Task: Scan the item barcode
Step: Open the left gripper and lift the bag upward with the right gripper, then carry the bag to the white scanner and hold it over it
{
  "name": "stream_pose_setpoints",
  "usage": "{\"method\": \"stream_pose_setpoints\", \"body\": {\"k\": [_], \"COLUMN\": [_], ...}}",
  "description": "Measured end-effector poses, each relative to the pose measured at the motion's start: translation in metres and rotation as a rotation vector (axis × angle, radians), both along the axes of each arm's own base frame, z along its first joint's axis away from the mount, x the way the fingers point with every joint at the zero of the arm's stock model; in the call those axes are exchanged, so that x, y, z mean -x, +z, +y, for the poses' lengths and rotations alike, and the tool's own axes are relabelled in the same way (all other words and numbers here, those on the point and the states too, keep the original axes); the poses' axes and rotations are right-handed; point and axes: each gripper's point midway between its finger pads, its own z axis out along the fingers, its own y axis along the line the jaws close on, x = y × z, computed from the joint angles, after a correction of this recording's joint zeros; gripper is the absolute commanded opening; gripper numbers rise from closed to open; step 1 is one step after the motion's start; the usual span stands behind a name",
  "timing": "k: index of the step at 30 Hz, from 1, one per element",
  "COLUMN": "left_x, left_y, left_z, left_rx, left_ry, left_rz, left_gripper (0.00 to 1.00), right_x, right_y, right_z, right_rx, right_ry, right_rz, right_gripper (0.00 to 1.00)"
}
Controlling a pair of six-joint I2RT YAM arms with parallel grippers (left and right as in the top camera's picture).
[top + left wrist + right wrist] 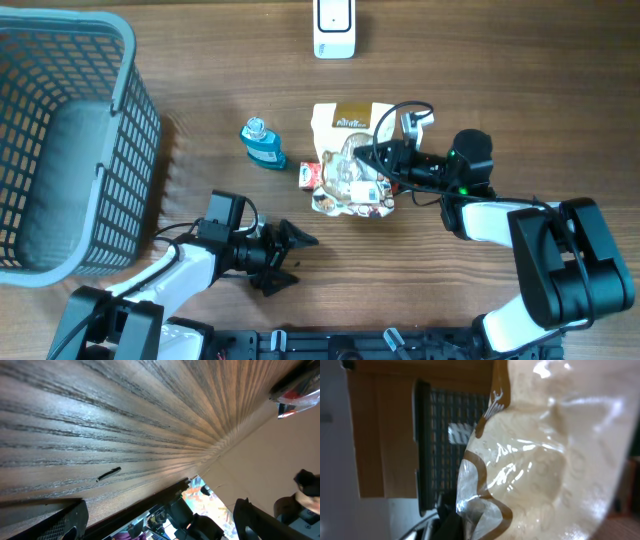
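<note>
Right gripper (378, 162) first: jaws clenched on the snack bag (345, 122), biting into its right-hand side, and the wrist camera is filled with crinkled cream-and-brown film. The bag is held up off the table (480, 60), dead centre, its long axis running from the robot's side out towards the far edge. Straight out along that line sits the white scanner (334, 28), well apart from the bag's top end. That's the relation to watch: bag below, scanner directly beyond, so I'd say the carry goes up and away from the robot. No barcode is readable from here.

Over to the left gripper (303, 260): jaws released, spread wide and empty, hanging over bare wood near the robot's side, pointing towards the bag but well short of it. Right arm is clearly the nearer one.

Further out, a blue bottle (262, 142) just left of the bag, and the grey basket (130, 90) at the far left
</note>
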Motion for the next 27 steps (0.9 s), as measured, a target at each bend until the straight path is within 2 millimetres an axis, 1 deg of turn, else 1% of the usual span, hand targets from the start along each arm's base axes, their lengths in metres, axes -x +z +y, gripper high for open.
{"method": "stream_pose_setpoints", "body": {"k": [2,4,6,8,12,13,15,18,21,23,24,27], "left_x": [0.0,0.0,0.0,0.0,0.0,0.0,0.0,0.0,0.0,0.0,0.0,-0.001], "left_y": [0.0,0.0,0.0,0.0,0.0,0.0,0.0,0.001,0.001,0.001,0.001,0.001], "left_z": [0.0,0.0,0.0,0.0,0.0,0.0,0.0,0.0,0.0,0.0,0.0,0.0], "left_rx": [0.001,0.001,0.001,0.001,0.001,0.001,0.001,0.002,0.003,0.003,0.003,0.004], "left_ry": [0.0,0.0,0.0,0.0,0.0,0.0,0.0,-0.001,-0.001,-0.001,-0.001,-0.001], "left_rz": [0.0,0.0,-0.001,-0.001,-0.001,-0.001,-0.001,-0.001,0.0,-0.001,-0.001,-0.003], "left_gripper": [0.92,0.93,0.93,0.93,0.93,0.93,0.93,0.93,0.94,0.94,0.95,0.97], "right_x": [-0.004,-0.008,-0.009,-0.012,-0.02,-0.023,-0.027,-0.042,-0.065,-0.079,-0.086,-0.094], "right_y": [0.014,0.038,0.054,0.064,0.078,0.092,0.107,0.122,0.13,0.142,0.162,0.2], "right_z": [-0.001,-0.005,-0.009,-0.013,-0.019,-0.024,-0.03,-0.036,-0.038,-0.038,-0.039,-0.043], "right_rx": [-0.038,-0.111,-0.162,-0.205,-0.273,-0.313,-0.346,-0.352,-0.288,-0.248,-0.237,-0.222], "right_ry": [-0.019,-0.041,-0.056,-0.077,-0.137,-0.177,-0.226,-0.296,-0.362,-0.386,-0.4,-0.437], "right_rz": [-0.022,-0.038,-0.045,-0.009,0.06,0.062,0.052,0.08,0.122,0.111,0.05,-0.036], "right_gripper": [0.06,0.06,0.05,0.05,0.05,0.06,0.05,0.05,0.05,0.05,0.05,0.05]}}
